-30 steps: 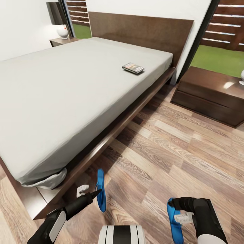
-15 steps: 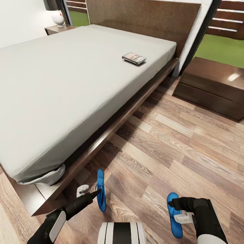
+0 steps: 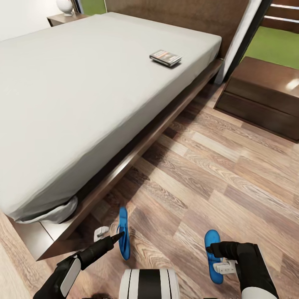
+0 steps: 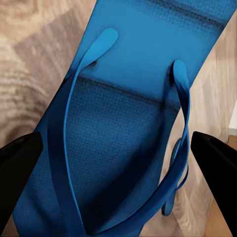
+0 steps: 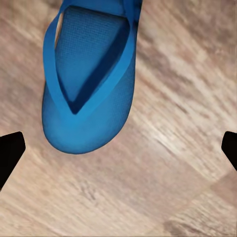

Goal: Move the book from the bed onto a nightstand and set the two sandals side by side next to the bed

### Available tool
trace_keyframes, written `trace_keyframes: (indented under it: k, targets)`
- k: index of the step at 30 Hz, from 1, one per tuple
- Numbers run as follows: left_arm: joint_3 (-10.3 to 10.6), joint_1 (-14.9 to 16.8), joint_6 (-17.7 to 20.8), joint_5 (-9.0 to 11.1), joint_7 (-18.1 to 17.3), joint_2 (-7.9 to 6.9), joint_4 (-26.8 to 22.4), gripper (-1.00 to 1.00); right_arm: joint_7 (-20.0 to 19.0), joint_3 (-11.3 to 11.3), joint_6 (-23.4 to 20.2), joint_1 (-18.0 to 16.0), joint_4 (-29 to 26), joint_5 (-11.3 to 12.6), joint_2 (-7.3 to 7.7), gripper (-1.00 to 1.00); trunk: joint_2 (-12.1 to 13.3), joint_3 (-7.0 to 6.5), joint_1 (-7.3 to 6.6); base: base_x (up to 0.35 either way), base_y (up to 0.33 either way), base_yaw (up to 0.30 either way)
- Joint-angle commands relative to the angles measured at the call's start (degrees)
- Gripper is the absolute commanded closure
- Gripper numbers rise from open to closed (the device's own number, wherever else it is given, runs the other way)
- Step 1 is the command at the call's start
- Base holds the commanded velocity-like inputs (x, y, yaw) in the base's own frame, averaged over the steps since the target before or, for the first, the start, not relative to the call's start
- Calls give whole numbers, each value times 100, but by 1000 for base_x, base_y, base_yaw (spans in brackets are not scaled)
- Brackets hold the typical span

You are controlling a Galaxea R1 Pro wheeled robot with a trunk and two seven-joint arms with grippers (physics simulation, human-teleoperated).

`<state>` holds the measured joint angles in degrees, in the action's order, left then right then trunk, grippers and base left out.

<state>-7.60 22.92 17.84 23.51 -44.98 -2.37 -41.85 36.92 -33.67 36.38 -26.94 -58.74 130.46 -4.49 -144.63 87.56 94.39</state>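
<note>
The book (image 3: pixel 165 57) lies on the bed (image 3: pixel 83 91); the right sandal beside it, on the floor (image 3: pixel 216 174), the left one in the left gripper

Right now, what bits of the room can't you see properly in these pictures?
- Book cover: too small in the head view to read.
- Nightstand: cut off by the head view's right edge.
- Left sandal: seen edge-on in the head view, partly behind the left gripper.
- Right sandal: middle partly hidden by the right gripper in the head view.

The book's (image 3: pixel 165 57) cover lettering is too small to read. The right arm covers part of the right sandal's (image 3: pixel 212 254) middle. The frame's edge crops the nightstand (image 3: pixel 265 97).
</note>
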Motion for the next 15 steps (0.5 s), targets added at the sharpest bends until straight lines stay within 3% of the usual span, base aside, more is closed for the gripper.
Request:
trace_keyframes:
  k: [1,15]
  targets:
    - [-5,2,53,48,-11,0,-1,100,9,-18,17,-4,-6,15,-6,-100,-3,26,1,0,0,0]
    - [-5,2,53,48,-11,0,-1,100,8,-17,16,-4,-6,15,-6,-100,-22,336,37,0,0,0]
